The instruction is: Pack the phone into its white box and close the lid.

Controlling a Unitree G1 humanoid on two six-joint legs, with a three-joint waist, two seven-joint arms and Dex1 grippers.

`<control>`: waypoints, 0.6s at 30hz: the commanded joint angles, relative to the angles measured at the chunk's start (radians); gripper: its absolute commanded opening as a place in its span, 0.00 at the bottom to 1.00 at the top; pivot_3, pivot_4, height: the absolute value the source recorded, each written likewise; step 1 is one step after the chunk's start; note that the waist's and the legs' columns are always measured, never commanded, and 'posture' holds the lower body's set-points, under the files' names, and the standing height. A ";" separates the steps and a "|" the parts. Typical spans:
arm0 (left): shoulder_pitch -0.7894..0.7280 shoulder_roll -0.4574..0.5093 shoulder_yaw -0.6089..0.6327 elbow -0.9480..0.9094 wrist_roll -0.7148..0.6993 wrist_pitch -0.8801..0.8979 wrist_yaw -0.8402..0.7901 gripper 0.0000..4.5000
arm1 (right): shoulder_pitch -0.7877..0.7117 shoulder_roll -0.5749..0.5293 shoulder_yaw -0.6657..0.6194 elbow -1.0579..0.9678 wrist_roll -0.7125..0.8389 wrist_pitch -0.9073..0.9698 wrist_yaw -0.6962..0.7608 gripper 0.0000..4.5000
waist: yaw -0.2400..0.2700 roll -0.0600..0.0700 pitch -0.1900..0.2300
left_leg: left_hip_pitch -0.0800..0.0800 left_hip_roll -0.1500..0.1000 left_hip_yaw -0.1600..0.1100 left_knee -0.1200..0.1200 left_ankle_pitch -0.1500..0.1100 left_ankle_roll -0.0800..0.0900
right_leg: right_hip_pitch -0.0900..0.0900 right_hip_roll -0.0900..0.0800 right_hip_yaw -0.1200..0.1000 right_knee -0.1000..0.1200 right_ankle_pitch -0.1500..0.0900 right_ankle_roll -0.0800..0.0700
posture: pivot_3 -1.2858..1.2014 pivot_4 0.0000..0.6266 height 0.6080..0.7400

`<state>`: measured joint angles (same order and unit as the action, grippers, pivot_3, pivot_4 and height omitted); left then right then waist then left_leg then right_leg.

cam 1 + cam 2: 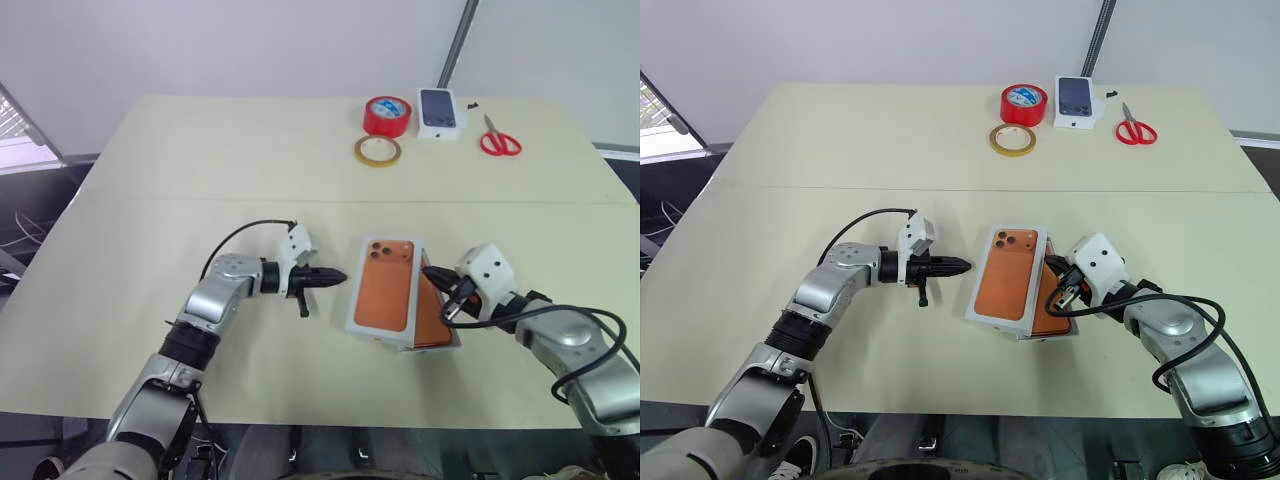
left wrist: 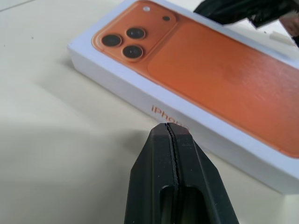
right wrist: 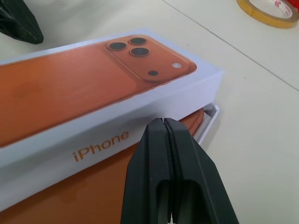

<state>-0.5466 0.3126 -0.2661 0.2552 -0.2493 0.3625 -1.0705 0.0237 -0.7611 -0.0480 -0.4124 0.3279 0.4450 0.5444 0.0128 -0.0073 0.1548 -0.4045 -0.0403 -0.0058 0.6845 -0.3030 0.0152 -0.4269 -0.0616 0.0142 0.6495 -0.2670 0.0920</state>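
Note:
The lid (image 1: 385, 290), white with an orange phone picture on top, lies tilted and askew over the white box (image 3: 211, 116). The orange phone (image 1: 432, 315) lies in the box and shows under the lid's raised right side (image 3: 93, 196). My left gripper (image 1: 340, 277) is shut, with its tip just left of the lid and pointing at the lid's side wall (image 2: 169, 128). My right gripper (image 1: 430, 272) is shut too, its tip at the lid's right edge above the phone (image 3: 163, 122). Neither gripper holds anything.
At the table's far side lie a red tape roll (image 1: 387, 115), a flat yellowish tape ring (image 1: 378, 151), a small white box with a phone picture (image 1: 440, 110) and red scissors (image 1: 498, 140). A seam runs across the table (image 1: 150, 198) behind the arms.

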 commanded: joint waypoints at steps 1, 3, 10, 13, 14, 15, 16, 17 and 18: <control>0.009 -0.037 -0.044 -0.033 0.011 -0.007 -0.003 0.00 | -0.010 0.004 -0.016 -0.030 -0.014 -0.011 0.018 0.01 | 0.000 0.000 0.000 | 0.000 0.000 0.000 0.000 0.000 0.000 | 0.000 0.000 0.000 0.000 0.000 0.000 | 0.52 0.24 1.00; 0.011 -0.059 -0.059 -0.020 0.013 -0.004 -0.001 0.00 | -0.007 0.004 -0.016 -0.031 -0.017 -0.010 0.028 0.01 | 0.000 0.000 0.000 | 0.000 0.000 0.000 0.000 0.000 0.000 | 0.000 0.000 0.000 0.000 0.000 0.000 | 0.52 0.24 1.00; -0.007 -0.118 -0.046 -0.036 -0.009 0.013 0.010 0.00 | 0.016 -0.001 -0.041 -0.054 -0.024 0.000 0.046 0.01 | -0.001 0.000 0.000 | 0.000 0.000 0.000 0.000 0.000 0.000 | 0.000 0.000 0.000 0.001 0.000 0.000 | 0.52 0.24 1.00; -0.016 -0.132 -0.047 -0.051 -0.014 0.034 0.008 0.00 | 0.038 -0.016 -0.059 -0.053 -0.032 -0.009 0.066 0.01 | 0.000 0.000 0.000 | 0.000 0.000 0.000 0.000 0.000 0.000 | 0.000 0.000 0.000 0.000 0.000 0.000 | 0.52 0.24 1.00; -0.015 -0.137 -0.053 -0.058 -0.011 0.031 0.007 0.00 | 0.042 -0.017 -0.068 -0.048 -0.033 -0.013 0.070 0.01 | 0.000 0.000 0.000 | 0.000 0.000 0.000 0.000 0.000 0.000 | 0.000 0.000 0.000 0.000 0.000 0.000 | 0.52 0.24 1.00; -0.013 -0.141 -0.059 -0.067 -0.010 0.036 0.003 0.00 | 0.046 -0.018 -0.075 -0.044 -0.034 -0.016 0.074 0.01 | 0.000 0.000 0.000 | 0.000 0.000 0.000 0.000 0.000 0.000 | 0.000 0.000 0.000 0.000 0.000 0.000 | 0.52 0.24 1.00; -0.011 -0.144 -0.067 -0.077 -0.009 0.044 -0.001 0.00 | 0.053 -0.020 -0.083 -0.041 -0.036 -0.019 0.080 0.01 | 0.000 0.000 0.000 | 0.000 0.000 0.000 0.000 0.000 0.000 | 0.000 0.000 0.000 0.000 0.000 0.000 | 0.52 0.24 1.00; -0.008 -0.146 -0.073 -0.086 -0.009 0.050 -0.004 0.00 | 0.058 -0.020 -0.088 -0.041 -0.037 -0.021 0.084 0.01 | -0.001 0.000 0.000 | 0.000 0.000 0.000 0.000 0.000 0.000 | 0.000 0.000 0.000 0.000 0.000 0.000 | 0.52 0.24 1.00; -0.004 -0.146 -0.079 -0.094 -0.009 0.051 -0.009 0.00 | 0.062 -0.018 -0.091 -0.042 -0.040 -0.022 0.087 0.01 | 0.000 0.000 0.000 | 0.000 0.000 0.000 0.000 0.000 0.000 | 0.000 0.000 0.000 0.000 0.000 0.000 | 0.52 0.24 1.00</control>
<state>-0.5333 0.1848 -0.3318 0.2179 -0.2317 0.4124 -1.0677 0.0829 -0.7694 -0.1278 -0.4162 0.2866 0.4467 0.6104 0.0123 -0.0073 0.1548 -0.4043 -0.0402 -0.0057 0.6847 -0.3030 0.0152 -0.4269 -0.0614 0.0142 0.6499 -0.2669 0.0920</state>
